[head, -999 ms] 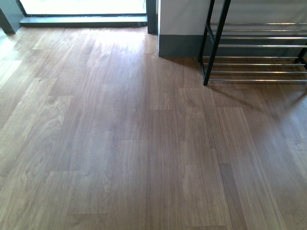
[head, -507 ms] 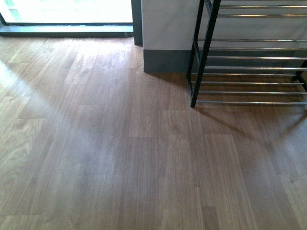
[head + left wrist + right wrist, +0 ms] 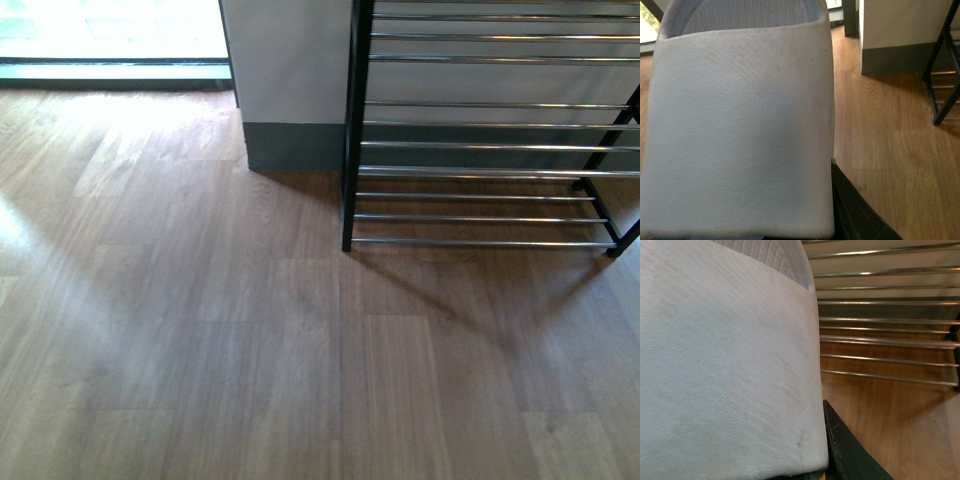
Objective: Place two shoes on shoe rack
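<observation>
L hand point(image 3: 740, 200): pinching pale-blue slide sandal point(image 3: 740, 125); one black finger point(image 3: 852, 210) pressed on its edge, other finger hidden.
Pale-blue slide sandal: held up off wood floor point(image 3: 200, 330), well short of shoe rack point(image 3: 480, 145).
R hand point(image 3: 730, 440): pinching 2nd slide sandal point(image 3: 725, 355); one black finger point(image 3: 845, 450) at its edge.
2nd slide sandal: off floor, near rack's chrome bars.
Shoe rack: far right in front view, black side frame, stands vs white wall point(image 3: 290, 60) w/ grey skirting point(image 3: 295, 145).
</observation>
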Motion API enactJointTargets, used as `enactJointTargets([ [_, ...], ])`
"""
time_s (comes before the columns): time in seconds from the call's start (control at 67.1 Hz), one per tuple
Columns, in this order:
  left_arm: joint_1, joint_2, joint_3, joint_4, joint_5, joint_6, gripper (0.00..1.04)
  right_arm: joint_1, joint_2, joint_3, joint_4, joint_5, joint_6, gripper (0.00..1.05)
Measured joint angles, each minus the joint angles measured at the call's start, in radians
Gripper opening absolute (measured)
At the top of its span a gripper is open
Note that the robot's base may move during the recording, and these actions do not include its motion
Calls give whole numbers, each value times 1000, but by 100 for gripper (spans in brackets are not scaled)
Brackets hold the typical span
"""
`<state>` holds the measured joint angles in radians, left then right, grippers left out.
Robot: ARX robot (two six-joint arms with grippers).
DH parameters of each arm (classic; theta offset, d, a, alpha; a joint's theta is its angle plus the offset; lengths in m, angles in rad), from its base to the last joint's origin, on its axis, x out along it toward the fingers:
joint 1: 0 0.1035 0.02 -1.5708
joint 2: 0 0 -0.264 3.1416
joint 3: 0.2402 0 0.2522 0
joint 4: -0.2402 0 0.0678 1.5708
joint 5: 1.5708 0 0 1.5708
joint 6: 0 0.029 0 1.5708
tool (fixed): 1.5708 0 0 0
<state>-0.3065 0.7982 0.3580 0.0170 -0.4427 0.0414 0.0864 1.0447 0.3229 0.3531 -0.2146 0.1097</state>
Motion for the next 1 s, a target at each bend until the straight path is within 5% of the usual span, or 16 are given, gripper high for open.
enactJointTargets([
  [0.999, -1, 2, 0, 0, 1, 0, 2, -2, 2, -3, 0, 1, 0, 1],
])
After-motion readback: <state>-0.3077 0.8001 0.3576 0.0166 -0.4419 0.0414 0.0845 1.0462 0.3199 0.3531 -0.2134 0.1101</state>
